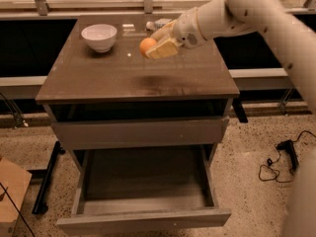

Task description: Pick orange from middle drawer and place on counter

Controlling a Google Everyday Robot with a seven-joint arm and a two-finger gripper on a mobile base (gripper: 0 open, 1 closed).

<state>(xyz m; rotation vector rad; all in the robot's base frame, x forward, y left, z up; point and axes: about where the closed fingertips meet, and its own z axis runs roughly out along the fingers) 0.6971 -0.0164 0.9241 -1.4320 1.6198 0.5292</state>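
Note:
My gripper (151, 44) is shut on the orange (146, 46), a small round fruit held between pale fingers (164, 48). It hangs a little above the counter (113, 75), over its back middle, and its shadow lies on the glossy top below. The white arm reaches in from the upper right. The middle drawer (144, 216) is pulled out low at the front, and its dark floor is bare. The drawer front above it (140, 132) is shut.
A white bowl (99, 37) stands at the counter's back left. A plastic bottle (159, 23) lies at the back, partly hidden by my gripper. A cardboard box (11, 194) sits on the floor at left. A black cable (279, 159) lies at right.

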